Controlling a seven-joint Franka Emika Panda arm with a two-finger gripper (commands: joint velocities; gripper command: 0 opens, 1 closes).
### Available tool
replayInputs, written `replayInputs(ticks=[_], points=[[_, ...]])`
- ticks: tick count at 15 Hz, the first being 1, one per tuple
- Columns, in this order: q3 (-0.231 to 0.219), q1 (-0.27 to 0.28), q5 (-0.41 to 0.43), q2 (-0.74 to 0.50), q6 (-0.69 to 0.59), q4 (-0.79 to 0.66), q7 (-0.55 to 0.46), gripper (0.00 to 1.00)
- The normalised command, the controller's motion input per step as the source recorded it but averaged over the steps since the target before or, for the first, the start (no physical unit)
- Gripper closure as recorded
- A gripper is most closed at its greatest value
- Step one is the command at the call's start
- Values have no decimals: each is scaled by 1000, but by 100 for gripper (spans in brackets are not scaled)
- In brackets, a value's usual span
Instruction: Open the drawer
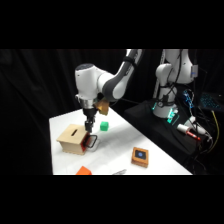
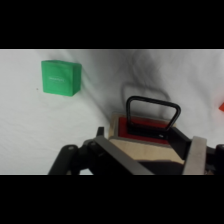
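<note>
White table (image 1: 150, 150) carries everything, with the arm reaching down over its left part. Next in size is the light wooden box (image 1: 72, 137), near the table's left edge, and the drawer (image 2: 145, 125) sits in its right-hand face with the black loop handle (image 2: 152, 112) standing out. The gripper (image 1: 89, 127) hangs directly above that handle; it is spread wide, not pinching. A good pull, I judge, hooks the loop squarely and draws straight out, keeping the box from sliding. Nearby sit a green cube (image 1: 104, 126) and a small orange-brown block (image 1: 140, 156).
</note>
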Motion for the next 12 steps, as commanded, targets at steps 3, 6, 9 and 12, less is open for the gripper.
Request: replayInputs(ticks=[3, 6, 9, 12], points=[[-84, 55, 193, 175, 215, 35, 80, 0], [-49, 70, 208, 122, 207, 23, 33, 0], [-43, 88, 187, 96, 259, 12, 4, 0], [-48, 95, 178, 80, 308, -15, -25, 0]])
